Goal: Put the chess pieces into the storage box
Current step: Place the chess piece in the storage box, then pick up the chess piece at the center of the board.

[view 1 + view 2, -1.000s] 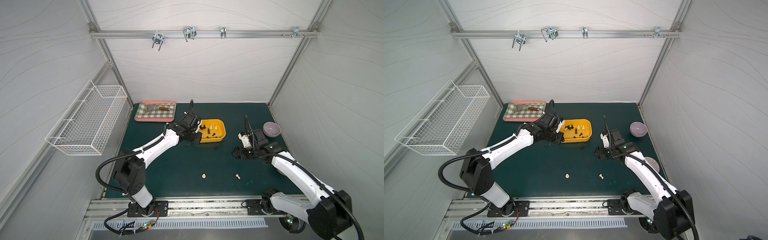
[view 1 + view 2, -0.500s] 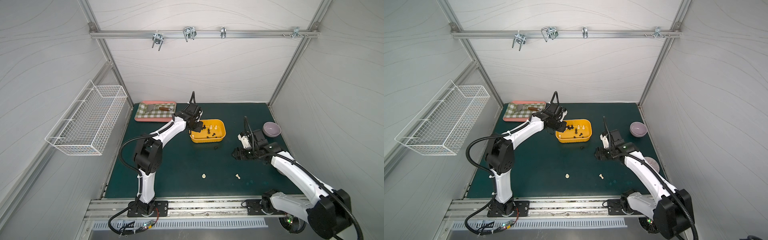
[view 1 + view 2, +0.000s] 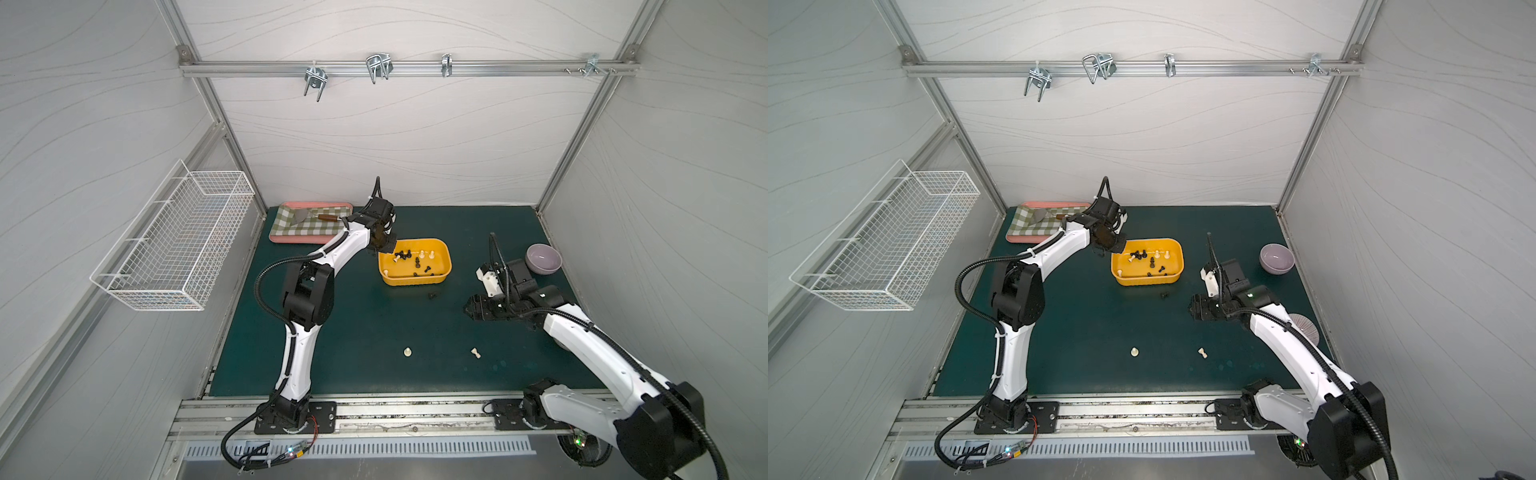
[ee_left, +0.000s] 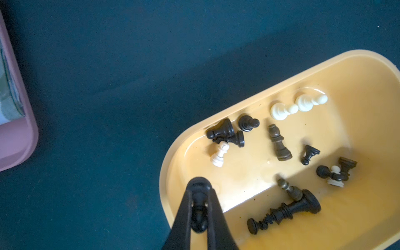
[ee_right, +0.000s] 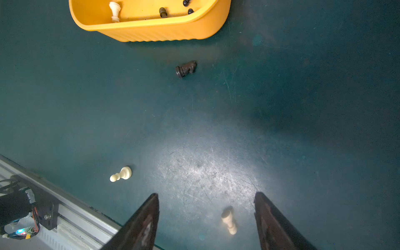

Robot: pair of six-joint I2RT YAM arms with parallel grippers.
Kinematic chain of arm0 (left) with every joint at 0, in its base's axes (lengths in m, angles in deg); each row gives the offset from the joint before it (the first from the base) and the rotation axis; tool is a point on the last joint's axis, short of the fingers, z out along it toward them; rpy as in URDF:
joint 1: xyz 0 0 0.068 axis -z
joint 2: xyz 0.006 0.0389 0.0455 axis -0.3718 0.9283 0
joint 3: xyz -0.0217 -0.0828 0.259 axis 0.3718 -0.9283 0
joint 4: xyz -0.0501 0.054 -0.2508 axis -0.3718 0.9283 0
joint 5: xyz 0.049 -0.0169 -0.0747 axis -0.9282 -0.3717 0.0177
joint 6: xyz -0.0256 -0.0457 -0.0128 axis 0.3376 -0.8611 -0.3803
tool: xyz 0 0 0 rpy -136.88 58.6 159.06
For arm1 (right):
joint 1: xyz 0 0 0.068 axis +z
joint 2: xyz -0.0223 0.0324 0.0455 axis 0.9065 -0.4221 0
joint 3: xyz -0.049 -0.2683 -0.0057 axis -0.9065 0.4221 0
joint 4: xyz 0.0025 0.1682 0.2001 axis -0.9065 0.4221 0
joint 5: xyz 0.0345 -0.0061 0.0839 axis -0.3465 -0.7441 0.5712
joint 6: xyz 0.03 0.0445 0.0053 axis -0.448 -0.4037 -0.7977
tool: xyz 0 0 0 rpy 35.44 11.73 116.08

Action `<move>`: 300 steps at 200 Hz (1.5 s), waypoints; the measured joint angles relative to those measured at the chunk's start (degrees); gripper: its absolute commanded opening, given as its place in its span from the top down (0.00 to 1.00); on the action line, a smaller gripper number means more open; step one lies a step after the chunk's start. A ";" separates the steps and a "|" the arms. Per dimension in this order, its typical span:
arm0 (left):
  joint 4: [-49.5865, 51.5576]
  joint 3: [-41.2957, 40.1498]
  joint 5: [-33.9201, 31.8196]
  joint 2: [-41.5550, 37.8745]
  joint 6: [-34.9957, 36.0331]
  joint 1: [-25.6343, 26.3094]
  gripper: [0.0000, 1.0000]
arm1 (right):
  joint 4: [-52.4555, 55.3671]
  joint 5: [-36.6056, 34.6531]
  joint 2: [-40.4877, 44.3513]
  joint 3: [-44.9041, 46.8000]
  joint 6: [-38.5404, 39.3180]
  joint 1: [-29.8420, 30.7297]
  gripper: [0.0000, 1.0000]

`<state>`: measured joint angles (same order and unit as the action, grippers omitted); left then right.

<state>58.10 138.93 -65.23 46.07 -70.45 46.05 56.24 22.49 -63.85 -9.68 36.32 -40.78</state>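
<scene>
Green bench (image 3: 353,332) fills lower center of both top views. White wire basket (image 3: 174,245) hangs on wall at left. Checkered tray (image 3: 307,226) sits at bench's upper left. Yellow storage box (image 3: 415,282) sits center w/ approx 12 chess pieces (image 3: 417,262) inside, mostly lying down. Purple bowl (image 3: 543,258) at right. L fingers (image 4: 198,184) are clenched on 1 black piece (image 4: 199,207) over box's upper-left corner. R fingers (image 5: 149,207) are spread apart, holding nothing, right of box. 3 pieces lie on bench: black knight (image 5: 186,68) just below box, cream pawn (image 5: 121,174) and cream piece (image 5: 229,218) lower center.
</scene>
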 measured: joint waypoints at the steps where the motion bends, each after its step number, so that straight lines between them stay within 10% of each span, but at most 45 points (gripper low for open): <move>1: 0.00 0.04 -0.02 0.02 0.00 0.00 0.89 | 0.02 0.00 0.00 0.00 0.00 0.00 0.29; 217: 1.31 6.47 2.12 6.12 0.07 0.09 0.66 | 0.04 0.22 -6.73 -0.50 0.04 0.00 0.32; 300: -0.50 -8.87 5.18 -11.15 -1.14 -0.17 0.65 | -5.73 -3.89 -20.13 -9.09 0.07 10.05 0.35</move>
<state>57.59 130.06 -60.05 34.93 -71.59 45.88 50.51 18.60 -83.98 -18.78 36.39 -30.73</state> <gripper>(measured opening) 0.353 0.657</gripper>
